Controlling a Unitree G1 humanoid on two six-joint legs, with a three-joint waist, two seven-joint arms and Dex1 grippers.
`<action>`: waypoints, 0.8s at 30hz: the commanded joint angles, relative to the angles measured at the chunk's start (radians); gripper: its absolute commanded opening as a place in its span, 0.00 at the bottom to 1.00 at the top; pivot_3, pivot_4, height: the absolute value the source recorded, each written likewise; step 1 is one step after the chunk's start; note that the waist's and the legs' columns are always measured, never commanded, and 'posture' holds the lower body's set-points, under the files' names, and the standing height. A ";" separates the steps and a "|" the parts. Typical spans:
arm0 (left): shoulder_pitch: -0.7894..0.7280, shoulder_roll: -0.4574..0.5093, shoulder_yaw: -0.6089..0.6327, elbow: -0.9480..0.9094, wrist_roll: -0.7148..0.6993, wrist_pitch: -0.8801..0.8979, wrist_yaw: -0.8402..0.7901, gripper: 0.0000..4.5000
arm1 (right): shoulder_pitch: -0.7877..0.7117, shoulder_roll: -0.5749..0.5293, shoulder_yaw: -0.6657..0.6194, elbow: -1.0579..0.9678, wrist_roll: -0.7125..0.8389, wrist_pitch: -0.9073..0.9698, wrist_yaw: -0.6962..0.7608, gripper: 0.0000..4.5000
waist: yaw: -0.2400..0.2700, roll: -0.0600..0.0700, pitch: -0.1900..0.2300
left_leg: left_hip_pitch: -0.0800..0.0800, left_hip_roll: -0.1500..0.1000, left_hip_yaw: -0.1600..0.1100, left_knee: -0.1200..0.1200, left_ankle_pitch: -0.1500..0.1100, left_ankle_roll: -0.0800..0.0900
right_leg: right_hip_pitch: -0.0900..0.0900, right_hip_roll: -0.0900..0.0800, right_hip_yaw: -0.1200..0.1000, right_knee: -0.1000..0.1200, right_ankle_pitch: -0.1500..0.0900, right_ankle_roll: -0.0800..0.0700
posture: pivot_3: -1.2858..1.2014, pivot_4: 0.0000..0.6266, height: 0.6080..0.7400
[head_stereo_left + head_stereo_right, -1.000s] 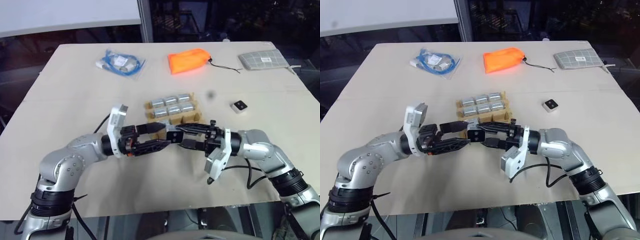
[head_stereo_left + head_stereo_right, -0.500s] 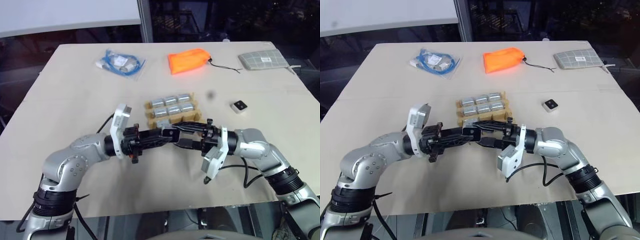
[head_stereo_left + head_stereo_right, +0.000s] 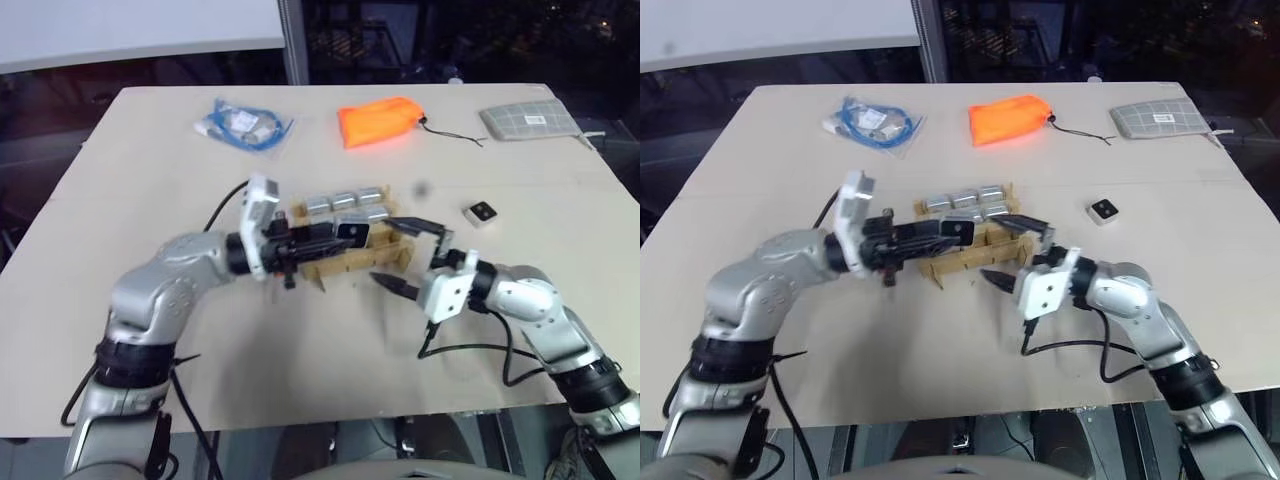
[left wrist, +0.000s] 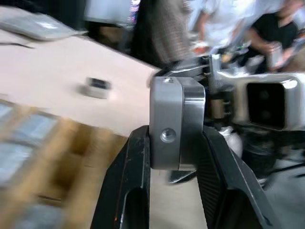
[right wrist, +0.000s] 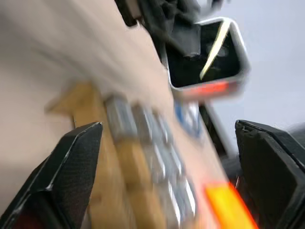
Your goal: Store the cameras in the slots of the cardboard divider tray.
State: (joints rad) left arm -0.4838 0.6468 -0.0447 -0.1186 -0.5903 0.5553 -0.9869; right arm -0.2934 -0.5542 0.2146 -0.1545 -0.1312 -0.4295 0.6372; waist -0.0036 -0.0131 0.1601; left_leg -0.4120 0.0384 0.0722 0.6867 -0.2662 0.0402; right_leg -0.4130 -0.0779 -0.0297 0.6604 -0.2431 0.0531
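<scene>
Sitting near the middle of the table, the cardboard divider tray already carries seven cameras, six in two rows of three at its far side and one in the near row's left slot; the other two nearest slots look unfilled. An eighth camera is clamped between the two black fingers of the left gripper, held just above the tray's near row. The right gripper hangs at about four o'clock from the tray, close beside it, jaws spread wide and holding nothing. A ninth camera lies alone at three o'clock, well apart. Farther out: one orange bag at twelve, one blue cable packet at eleven, one grey checked pouch at two.
</scene>
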 commanded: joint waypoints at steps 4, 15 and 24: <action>-0.085 -0.039 -0.044 0.179 0.179 -0.209 0.000 0.17 | 0.037 -0.007 -0.112 -0.098 0.043 0.087 -0.051 0.98 | -0.003 -0.001 0.001 | -0.002 0.001 -0.001 -0.001 0.000 0.000 | -0.001 0.000 0.000 -0.001 0.000 0.000 | 0.52 0.24 1.00; -0.097 -0.126 -0.076 0.196 0.216 -0.230 -0.048 0.17 | 0.113 0.008 -0.180 -0.230 0.062 0.252 -0.090 0.98 | 0.002 -0.001 0.001 | -0.002 0.000 -0.001 0.000 0.000 0.001 | -0.001 0.000 -0.001 -0.001 0.000 0.000 | 0.52 0.24 1.00; -0.029 -0.147 -0.052 0.174 0.214 -0.223 -0.022 0.17 | 0.155 0.008 -0.208 -0.292 0.113 0.322 -0.085 0.98 | 0.001 -0.001 0.001 | -0.002 0.000 -0.002 0.000 -0.001 0.001 | -0.001 0.000 -0.001 -0.002 0.000 0.000 | 0.52 0.24 1.00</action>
State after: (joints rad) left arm -0.5214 0.5013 -0.1260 0.0945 -0.3689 0.3441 -1.0187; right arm -0.1407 -0.5442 0.0450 -0.3951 -0.0435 -0.1186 0.5589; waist -0.0027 -0.0139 0.1609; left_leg -0.4141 0.0388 0.0706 0.6866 -0.2668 0.0411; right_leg -0.4139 -0.0780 -0.0303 0.6587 -0.2431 0.0535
